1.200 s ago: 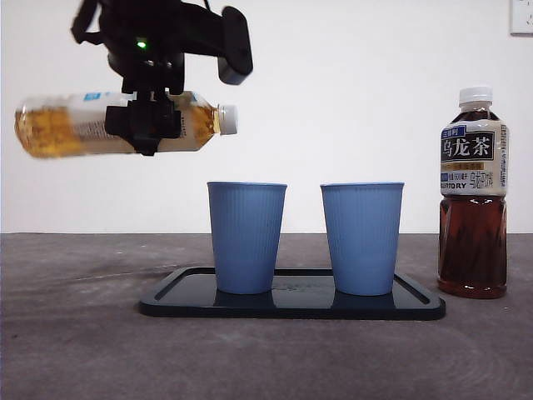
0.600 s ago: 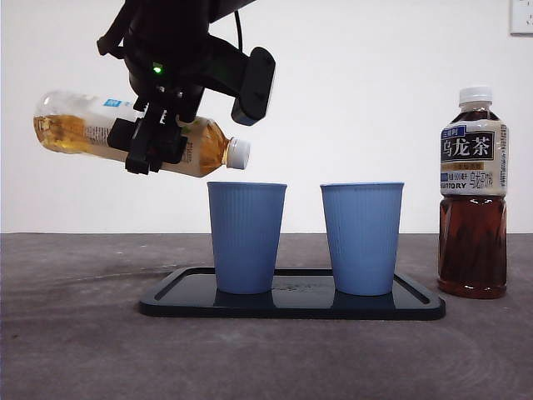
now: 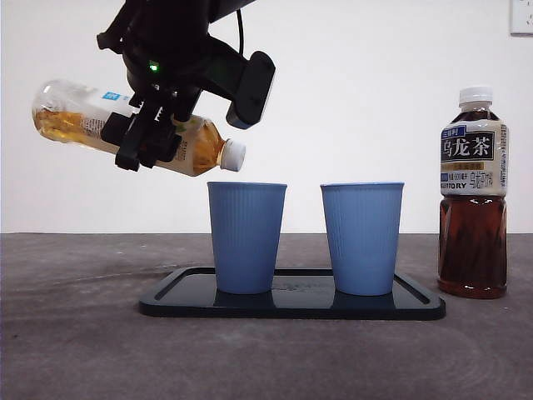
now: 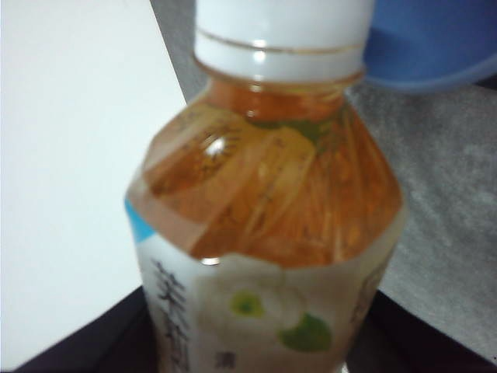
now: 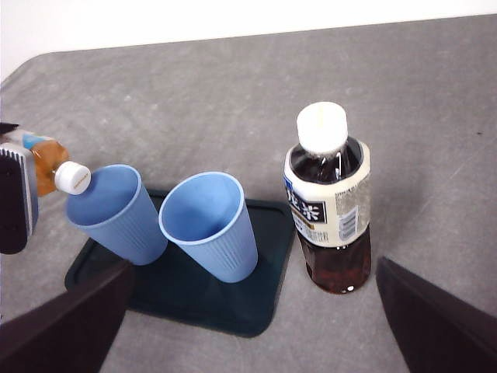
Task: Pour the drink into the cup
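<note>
A clear plastic bottle of amber tea (image 3: 133, 133) hangs tilted in the air, its white cap (image 3: 234, 155) lowest and pointing down toward the rim of a blue ribbed cup (image 3: 246, 237). The cap is just above and beside that cup's near edge, not touching it, and it is still screwed on. The tea has pooled toward the neck and shoulder, with some left at the raised base. A pale label with a blue patch and green leaf marks wraps the bottle's middle (the wrist camera shows it close up, with dark printed characters).

The left end effector (image 3: 150, 137) is clamped around the bottle's middle, its black jaws pressed against the label on both sides.

The blue cup stands upright on a flat black tray (image 3: 416, 304) on the grey desk (image 3: 75, 350). A second blue cup (image 3: 362, 237) of the same shape stands on the tray beside the first, on the side away from the tilted bottle. Beyond that second cup, off the tray, a dark tea bottle (image 3: 474, 192) with a white cap stands upright on the desk.

The right end effector (image 5: 248, 342) hangs well above the cups, holding nothing, its two dark jaws spread wide apart.
</note>
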Robot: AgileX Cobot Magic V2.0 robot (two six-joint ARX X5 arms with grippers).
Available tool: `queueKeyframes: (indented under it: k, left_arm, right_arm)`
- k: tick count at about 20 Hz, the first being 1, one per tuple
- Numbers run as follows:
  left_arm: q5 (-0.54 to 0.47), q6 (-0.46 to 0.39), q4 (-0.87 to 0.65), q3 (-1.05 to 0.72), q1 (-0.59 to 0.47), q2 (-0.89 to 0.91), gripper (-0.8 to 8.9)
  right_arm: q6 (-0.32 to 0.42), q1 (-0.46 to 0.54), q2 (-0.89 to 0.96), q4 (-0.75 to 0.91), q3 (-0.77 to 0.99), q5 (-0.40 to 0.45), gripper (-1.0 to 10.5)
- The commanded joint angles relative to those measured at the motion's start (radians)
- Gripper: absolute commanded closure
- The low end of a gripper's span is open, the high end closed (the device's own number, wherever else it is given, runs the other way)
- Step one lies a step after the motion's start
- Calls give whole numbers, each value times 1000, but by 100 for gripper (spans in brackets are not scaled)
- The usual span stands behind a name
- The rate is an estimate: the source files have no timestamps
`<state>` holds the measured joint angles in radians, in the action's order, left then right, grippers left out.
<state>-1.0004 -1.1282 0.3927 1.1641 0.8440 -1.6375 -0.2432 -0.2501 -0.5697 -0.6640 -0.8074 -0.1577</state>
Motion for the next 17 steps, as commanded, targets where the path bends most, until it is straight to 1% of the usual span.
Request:
queueKeyframes:
  k: [1,4,7,11,13,14,15,16,17]
  left_arm:
    - [-29,11,-27,26,18,-11,632]
    - [-29,90,-26,26,18,-5,632]
    - [-13,219,-24,26,18,24,632]
    - [77,482,-10,26,18,134,632]
    - [144,638,39,26,4,200,632]
    - [179,746,79,26,-8,236,633]
    - [206,835,113,26,-22,261,633]
    - [270,909,148,24,-48,290,633]
    - [330,965,164,19,-77,313,634]
  right_arm:
    - [-8,-5,-3,3,-13,1,447]
    - [-8,-5,-3,3,-13,3,447]
    - [-7,-5,-3,2,-13,3,447]
    - [-7,-5,-3,-10,-13,1,447]
    - [-6,-5,-3,-19,-13,1,447]
    - [-5,-5,-3,-21,-13,1,447]
    - [2,-5,-3,-21,-13,1,447]
    - [17,-5,-3,-21,-13,0,447]
    - [20,-5,-3,-21,-13,0,447]
